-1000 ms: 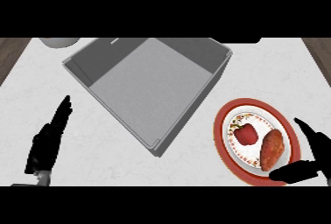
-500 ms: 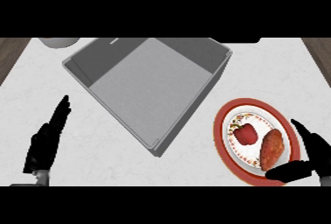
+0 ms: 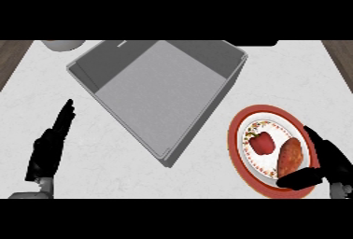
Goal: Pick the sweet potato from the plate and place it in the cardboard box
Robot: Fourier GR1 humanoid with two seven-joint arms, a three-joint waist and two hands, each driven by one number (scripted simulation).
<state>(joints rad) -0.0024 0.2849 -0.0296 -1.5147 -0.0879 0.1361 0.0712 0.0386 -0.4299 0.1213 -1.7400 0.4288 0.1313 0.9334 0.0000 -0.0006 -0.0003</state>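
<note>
A reddish-brown sweet potato (image 3: 289,156) lies on the right half of a red-rimmed plate (image 3: 238,140) at the lower right, next to a red pepper (image 3: 262,143). My right hand (image 3: 332,161) is at the plate's right edge, fingers along the potato's right side and thumb (image 3: 300,178) curled under its near end. The potato still rests on the plate. The grey box (image 3: 155,91) stands open in the middle, tilted like a diamond. My left hand (image 3: 50,148) rests open at the lower left, fingers pointing up.
A pale round object (image 3: 63,45) shows at the top left edge. Dark wood strips (image 3: 12,56) border the white counter on both sides. The box's near corner (image 3: 165,163) lies between my two hands.
My right hand has moved left onto the plate and closed in around the sweet potato. The left hand has stayed still.
</note>
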